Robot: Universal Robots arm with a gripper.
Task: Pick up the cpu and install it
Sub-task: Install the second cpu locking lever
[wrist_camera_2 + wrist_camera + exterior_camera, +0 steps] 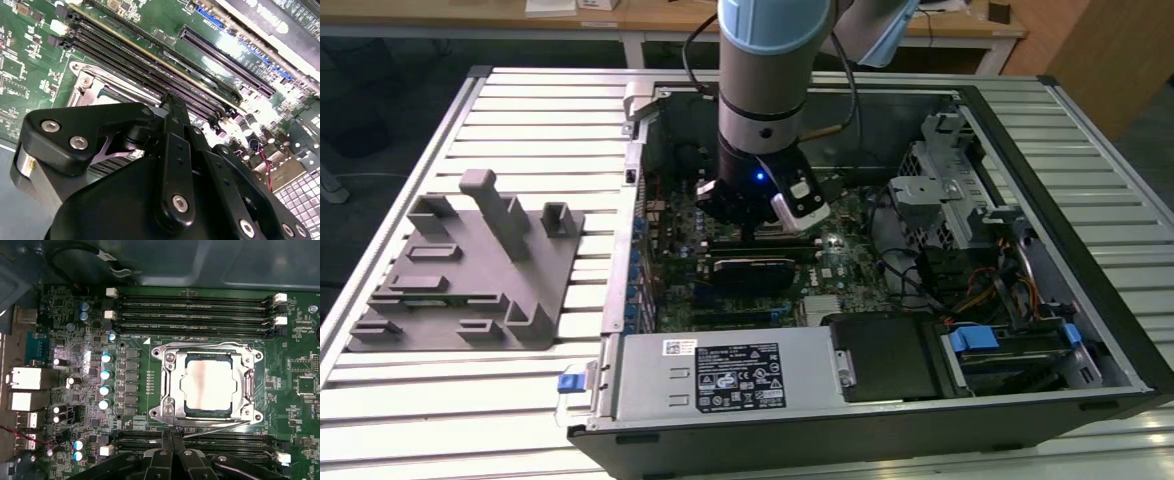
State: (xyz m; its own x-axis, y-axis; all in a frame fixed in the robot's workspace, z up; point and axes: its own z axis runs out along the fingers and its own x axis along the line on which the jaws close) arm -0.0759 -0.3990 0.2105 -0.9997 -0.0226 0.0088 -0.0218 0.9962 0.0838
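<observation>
The cpu [207, 385] sits seated in the motherboard socket [165, 385], metal frame around it. The gripper [174, 432] hovers at the socket's six o'clock edge, fingers [172, 120] pressed together, holding nothing. Placement looks done; latching the socket seems to remain.

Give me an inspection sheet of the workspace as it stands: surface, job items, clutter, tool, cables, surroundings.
Surface: slatted metal table carrying an open computer case.
Job's things: cpu lies flat in the motherboard socket, inside the metal frame.
Clutter: grey plastic fixture with upright posts, at the exterior view's left of the case.
Tool: tool sits at the socket's edge, fingers together, holding nothing.
Cables: wire bundle near the drive bays.
Surroundings: wooden desk behind the table.
</observation>
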